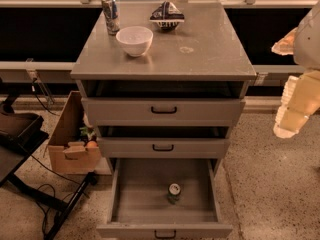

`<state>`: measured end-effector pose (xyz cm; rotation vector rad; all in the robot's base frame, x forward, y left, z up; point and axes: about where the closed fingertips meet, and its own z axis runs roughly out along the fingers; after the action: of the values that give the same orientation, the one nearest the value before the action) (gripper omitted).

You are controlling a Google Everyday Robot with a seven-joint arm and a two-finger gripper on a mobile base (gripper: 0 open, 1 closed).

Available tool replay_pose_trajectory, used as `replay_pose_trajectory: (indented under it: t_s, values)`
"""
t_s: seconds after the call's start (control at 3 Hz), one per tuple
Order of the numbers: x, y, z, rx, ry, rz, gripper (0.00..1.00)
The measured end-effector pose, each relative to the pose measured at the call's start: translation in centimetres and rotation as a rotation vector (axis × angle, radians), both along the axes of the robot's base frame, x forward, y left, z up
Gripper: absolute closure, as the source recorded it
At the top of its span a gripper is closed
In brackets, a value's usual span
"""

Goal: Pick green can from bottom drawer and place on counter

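The green can [173, 193] stands upright in the open bottom drawer [145, 204], a little right of its middle, its silver top facing up. The counter [200, 44] is the grey top of the cabinet, with a faint ring stain toward the right. My gripper [290, 119] hangs at the right edge of the view, level with the upper drawers, well above and to the right of the can and apart from the cabinet. It holds nothing that I can see.
On the counter stand a blue-and-silver can [110, 15], a white bowl [134, 40] and a crumpled chip bag [166, 16]. The two upper drawers [164, 110] are shut. A cardboard box [72, 139] and black stand legs [60, 204] lie left of the cabinet.
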<state>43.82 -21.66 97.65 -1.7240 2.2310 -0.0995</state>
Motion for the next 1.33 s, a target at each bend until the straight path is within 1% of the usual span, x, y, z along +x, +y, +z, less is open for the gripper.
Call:
replay_pose_trajectory:
  t_s: [0.33, 0.67, 1.0, 1.33]
  values:
    - [0.0, 0.0, 0.0, 0.000, 0.000, 0.000, 0.00]
    - [0.1, 0.1, -0.6, 0.018, -0.009, -0.003, 0.00]
    - [0.4, 0.4, -3.2, 0.079, -0.022, -0.003, 0.00]
    - [-1.4, 1.6, -13.9, 0.299, 0.026, 0.045, 0.00]
